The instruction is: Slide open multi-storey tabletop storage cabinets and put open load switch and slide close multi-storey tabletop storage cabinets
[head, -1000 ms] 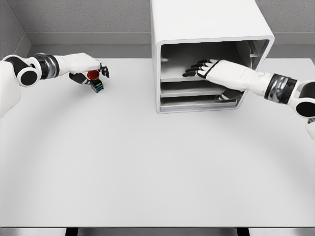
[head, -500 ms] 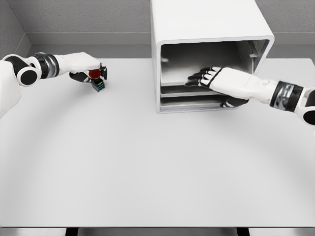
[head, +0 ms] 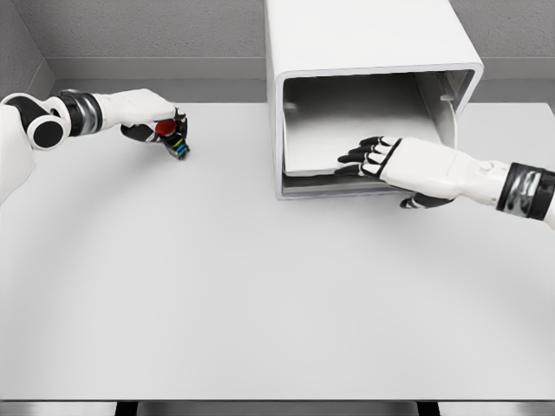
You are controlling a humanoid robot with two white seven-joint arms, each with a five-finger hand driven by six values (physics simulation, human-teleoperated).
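A pale grey counter (head: 260,295) fills most of the view from the robot's head, backed by a grey wall. At the back of the counter, right of centre, a white storage cabinet (head: 364,39) with rounded corners is set, its open front facing the camera. Inside it a light tray or drawer (head: 329,143) is seen drawn toward the front lip, with a narrow slot visible beneath it along the cabinet's lower edge. The right robot hand (head: 395,165) is brought in from the right edge and is laid at the front of that tray, dark fingers (head: 360,152) stretched forward and fairly flat, the thumb tucked below; whether the tray edge is actually gripped or only pressed cannot be told from this angle. Far to the left, well apart from the cabinet, the left robot hand (head: 156,126) is held low over the counter near its back edge. Its fingers are closed around the load switch (head: 171,136), a small dark block topped by a red round knob, with blue and green marks showing on its side.
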